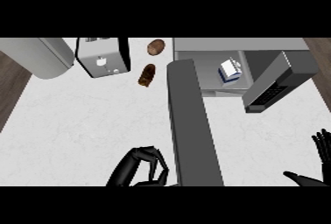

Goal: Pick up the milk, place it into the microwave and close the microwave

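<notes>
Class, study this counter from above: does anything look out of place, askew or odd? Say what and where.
The microwave door stands wide open, jutting across the counter toward the robot, though the milk already sits inside the microwave. Nothing looks spilled or damaged.

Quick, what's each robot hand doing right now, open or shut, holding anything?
Left robot hand: closed, fingers curled, holding nothing.
Right robot hand: open, fingers up at the view's right edge, holding nothing.
</notes>
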